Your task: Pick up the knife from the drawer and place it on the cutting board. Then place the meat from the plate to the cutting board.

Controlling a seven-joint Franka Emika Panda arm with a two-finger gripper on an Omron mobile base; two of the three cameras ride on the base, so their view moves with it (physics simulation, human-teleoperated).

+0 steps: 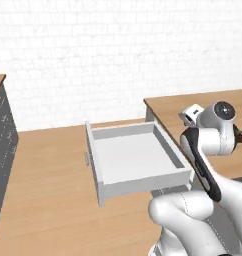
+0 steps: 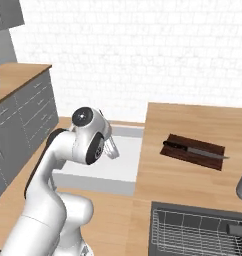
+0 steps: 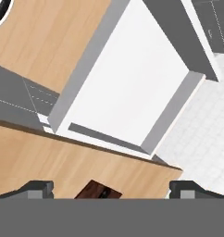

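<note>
A simulated kitchen with a white brick wall behind a long wooden counter (image 2: pixel 193 125). The white robot arm (image 2: pixel 68 165) rises from the base and bends over the counter's edge, its round dark-capped joint uppermost. Below the counter a wide, shallow, light-grey drawer (image 1: pixel 138 157) stands pulled fully out over the wooden floor, and its pale inside is bare. In the hand view the same drawer (image 3: pixel 127 78) lies slantwise across the picture, seen from above. On the counter to the right of the drawer sits the dark brown cutting board (image 2: pixel 194 151), flat and well back from the counter's front edge. The knife (image 2: pixel 193 149) lies on the board along its length, black handle toward the drawer side and thin blade pointing away, its tip reaching just past the board's far edge. A corner of the cutting board (image 3: pixel 97 190) peeks up at the bottom of the hand view, between the two finger tips. The gripper (image 3: pixel 111 187) has its jaws spread wide apart and holds nothing, hanging above the counter's edge near the board. The meat and the plate cannot be made out.
</note>
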